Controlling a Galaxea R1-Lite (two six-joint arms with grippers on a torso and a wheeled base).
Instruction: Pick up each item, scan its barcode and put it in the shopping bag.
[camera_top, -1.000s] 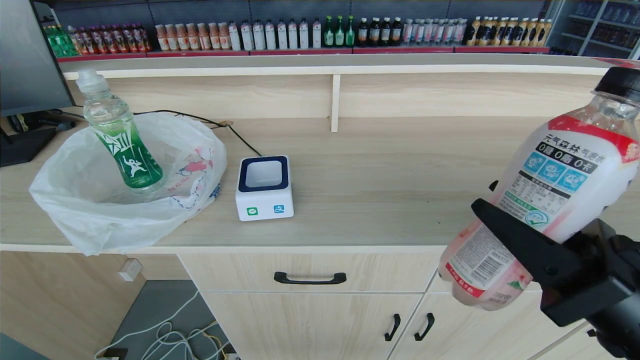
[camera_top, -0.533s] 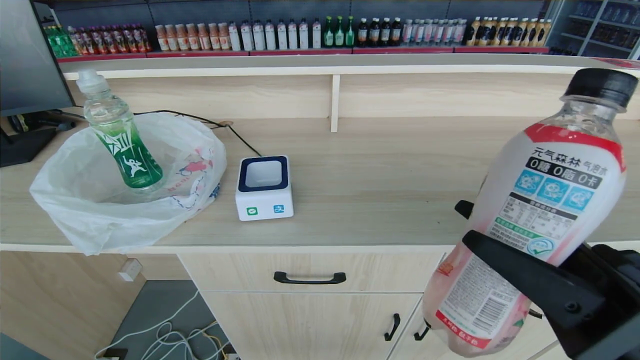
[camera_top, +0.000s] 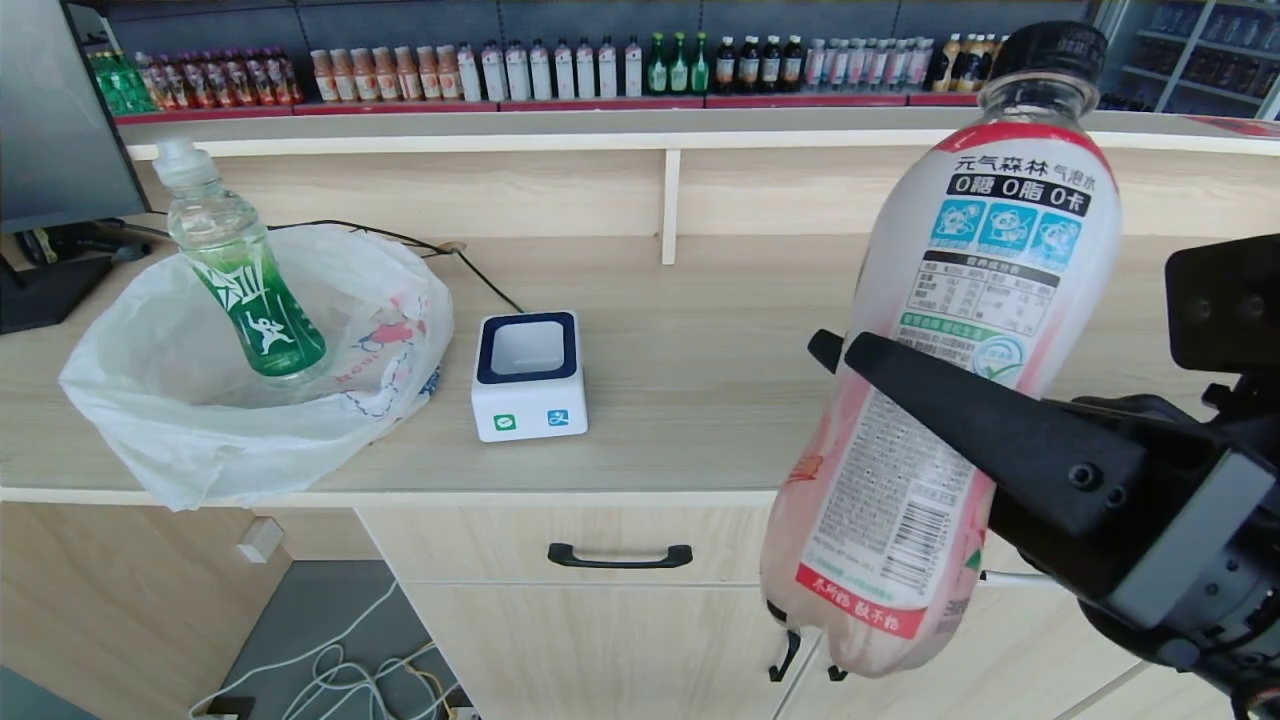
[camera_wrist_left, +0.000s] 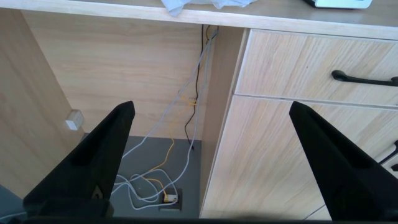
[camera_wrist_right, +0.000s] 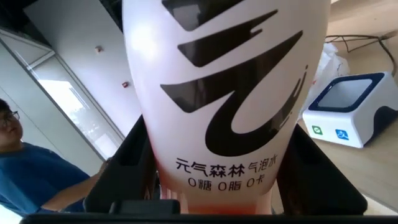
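My right gripper (camera_top: 905, 375) is shut on a pink bottle (camera_top: 930, 400) with a black cap, held nearly upright in the air in front of the counter at the right; its barcode faces the head camera low on the label. The same pink bottle (camera_wrist_right: 227, 93) sits between the black fingers in the right wrist view. A white scanner (camera_top: 528, 376) with a dark blue rim sits mid-counter, also seen as the scanner (camera_wrist_right: 348, 109). A white shopping bag (camera_top: 200, 420) lies on the counter's left with a green-labelled bottle (camera_top: 240, 265) standing in it. My left gripper (camera_wrist_left: 211, 168) hangs open below the counter edge.
A black cable (camera_top: 440, 250) runs behind the bag and scanner. A monitor (camera_top: 60, 110) stands at the far left. Drawers and cupboard doors with black handles (camera_top: 620, 555) sit under the counter. Shelves of bottles (camera_top: 600, 65) line the back wall. Cables (camera_wrist_left: 168, 180) lie on the floor.
My right gripper has carried the pink bottle up and to the left, toward the scanner, and turned it more upright. The bag, green bottle and scanner have not moved.
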